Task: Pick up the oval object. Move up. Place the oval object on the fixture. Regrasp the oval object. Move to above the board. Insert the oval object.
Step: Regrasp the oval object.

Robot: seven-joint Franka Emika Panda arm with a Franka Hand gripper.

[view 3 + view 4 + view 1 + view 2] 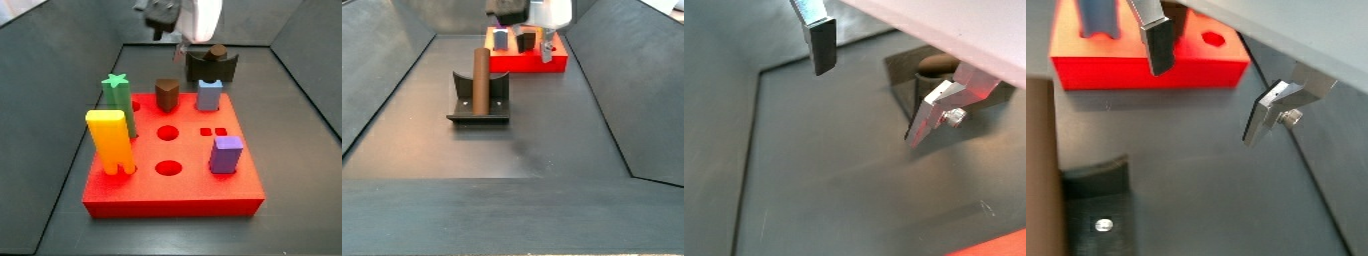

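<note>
The oval object is a brown rod (477, 76) that stands upright in the fixture (480, 105); its top shows in a wrist view (934, 70) and in a side view (217, 50). My gripper (875, 85) is open and empty, with nothing between its silver fingers (822, 45). It hangs above the floor between the fixture and the red board (1146, 65), apart from the rod. It shows near the board's far end in one side view and its near end in the other.
The red board (174, 150) holds a yellow arch block (110, 140), a green star post (118, 95), a brown peg (166, 95), a blue block (210, 95) and a purple block (226, 155), with round holes between. Grey bin walls (396, 60) slope on both sides.
</note>
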